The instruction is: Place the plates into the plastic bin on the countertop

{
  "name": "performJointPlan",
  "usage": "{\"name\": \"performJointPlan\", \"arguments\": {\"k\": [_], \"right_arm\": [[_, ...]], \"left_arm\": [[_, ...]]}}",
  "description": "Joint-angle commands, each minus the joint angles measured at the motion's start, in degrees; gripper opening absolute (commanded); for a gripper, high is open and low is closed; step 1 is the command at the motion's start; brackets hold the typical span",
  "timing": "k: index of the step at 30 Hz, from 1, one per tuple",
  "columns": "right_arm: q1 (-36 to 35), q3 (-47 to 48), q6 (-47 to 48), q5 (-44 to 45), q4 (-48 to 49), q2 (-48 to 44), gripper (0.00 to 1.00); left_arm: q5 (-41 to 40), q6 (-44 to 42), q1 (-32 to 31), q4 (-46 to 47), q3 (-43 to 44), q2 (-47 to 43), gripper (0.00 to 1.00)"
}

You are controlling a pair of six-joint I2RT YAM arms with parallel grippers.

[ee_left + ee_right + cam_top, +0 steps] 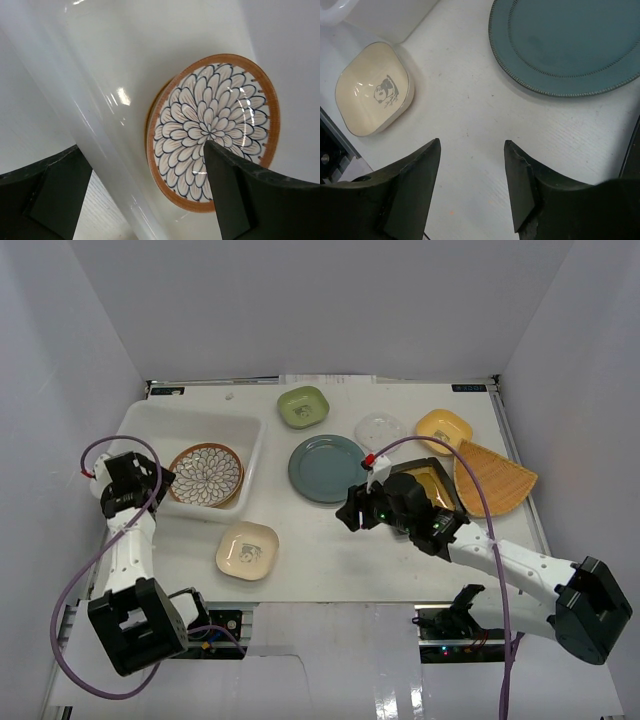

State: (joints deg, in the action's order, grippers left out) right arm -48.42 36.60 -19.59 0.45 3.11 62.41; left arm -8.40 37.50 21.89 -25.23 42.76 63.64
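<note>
Right wrist view: the right claw (472, 160) hangs with its fingers spread and nothing between them, bare white table (470, 100) straight below. Just ahead of it and off to the right sits the blue-grey plate (570, 45), with a matte glaze, a beaded rim, round and very flat. Ahead-left, a little further out, is the small cream dish (370, 95), a glossy rounded square with a panda printed inside.

My read is that the dark square tray's next, and it wants care. A rim that low gives little to bite, so tilt in, put one finger over the near edge and one under it, and squeeze gently, because glazed ware slips.

The left claw (141, 150) gapes wide too, empty, straddling the rolled rim of the plastic bin (125, 50), which is smooth translucent white. Just beyond its right finger the brown patterned plate (215, 125) lies inside the bin, petal design shining.
</note>
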Motion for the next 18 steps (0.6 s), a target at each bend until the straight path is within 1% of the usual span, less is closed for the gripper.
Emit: {"name": "performJointPlan", "arguments": {"k": [1,2,4,5,6,7,8,9,10,11,12,13,14,15,16,17,18], "right_arm": [[0.3,-0.2,-2.2,3.1,1.8,0.9,0.61],[1.0,-0.5,-2.9,3.4,1.8,0.9,0.61],[2.5,-1.0,-5.7,3.5,2.2,0.1,0.62],[4.5,-1.4,-6.8,3.5,2.3,-0.5,0.62],[5.9,-3.0,-8.1,3.5,2.6,-1.2,0.62],[9.0,-4.2,-10.8,3.4,3.2,-3.5,0.63],[10.7,-5.5,-12.1,3.3,3.6,-5.0,0.63],[12.5,-8.1,-13.3,3.4,3.7,-6.6,0.63],[15.9,-9.4,-15.1,3.8,3.3,-9.9,0.63],[17.4,-10.7,-16.1,4.4,2.6,-11.9,0.63],[19.0,-13.2,-17.0,5.1,1.6,-14.0,0.67],[21.7,-14.4,-17.9,5.8,0.3,-17.9,0.7],[22.8,-15.2,-19.6,7.1,-2.7,-19.9,0.71],[25.2,-17.3,-20.4,7.5,-4.2,-23.4,0.72],[26.4,-18.4,-22.1,7.8,-6.0,-25.0,0.72],[27.4,-19.5,-23.1,8.2,-8.2,-26.5,0.74],[28.6,-20.5,-24.0,8.3,-8.9,-28.8,0.75]], "left_arm": [[7.6,-1.4,-0.4,2.1,4.2,-3.2,0.98],[11.2,-1.5,-0.6,2.6,5.5,-5.1,0.98],[13.7,-2.0,-1.9,3.9,6.8,-7.2,0.98],[15.0,-2.2,-2.7,4.2,8.1,-9.0,0.98],[18.0,-2.2,-4.8,5.1,8.6,-9.8,0.98],[20.1,-1.9,-5.9,6.2,8.7,-10.7,0.98],[22.6,-1.5,-7.0,7.4,8.4,-11.7,0.98],[28.2,-0.8,-9.4,10.4,7.1,-13.7,0.97],[31.1,0.5,-10.7,12.2,6.1,-14.7,0.97],[33.6,0.8,-13.7,15.0,4.5,-15.6,0.97],[36.4,0.7,-15.4,15.6,4.0,-17.1,0.97],[36.4,-0.1,-16.8,15.3,3.8,-17.9,0.97],[35.7,-2.3,-17.9,14.5,3.7,-19.0,0.97],[31.1,-3.6,-20.0,10.2,5.0,-20.3,0.97],[27.3,-5.9,-21.0,7.0,6.1,-20.6,0.97],[23.2,-6.6,-24.7,1.8,7.0,-20.9,0.97],[19.8,-7.0,-25.9,0.1,7.4,-21.4,0.98]]}}
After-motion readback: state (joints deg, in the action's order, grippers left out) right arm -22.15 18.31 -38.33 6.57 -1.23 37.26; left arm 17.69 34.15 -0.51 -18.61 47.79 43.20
